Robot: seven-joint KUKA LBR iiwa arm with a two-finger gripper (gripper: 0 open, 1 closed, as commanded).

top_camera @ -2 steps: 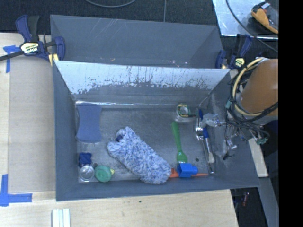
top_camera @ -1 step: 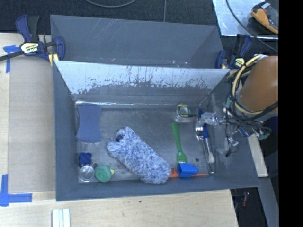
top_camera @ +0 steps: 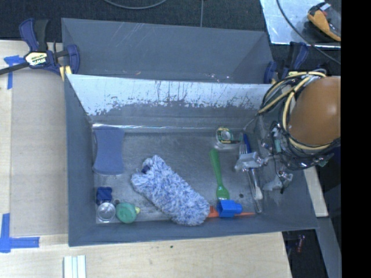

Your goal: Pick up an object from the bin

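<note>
Step, judged: approach, no item visibly lifted. Tool (top_camera: 258, 172) low in bin (top_camera: 78, 155), right of frame; opening cannot tell. Nearest: metal utensils right at the fingers; green utensil (top_camera: 218, 169) farther left, blue block (top_camera: 230, 208) lower left. Next: centre on one, close, lift.

Lies open above the fuzzy blue-and-white mitt (top_camera: 171, 191): bare bin floor (top_camera: 174, 146) up to the back wall (top_camera: 174, 106). Narrows right of the mitt, barred by a green stick (top_camera: 217, 169) lying lengthwise, with a blue block (top_camera: 230, 208) at its near end and an orange piece (top_camera: 213, 213) just beside the mitt's tip. Crowded further right of the mitt by the gripper (top_camera: 255, 169), with a small round ring (top_camera: 225, 135) towards the back wall. Blocked left of the mitt by a blue sponge (top_camera: 108, 150), lower left by a green ball (top_camera: 126, 213) and a clear cup (top_camera: 105, 211), with only a slim gap between sponge and mitt.
</note>
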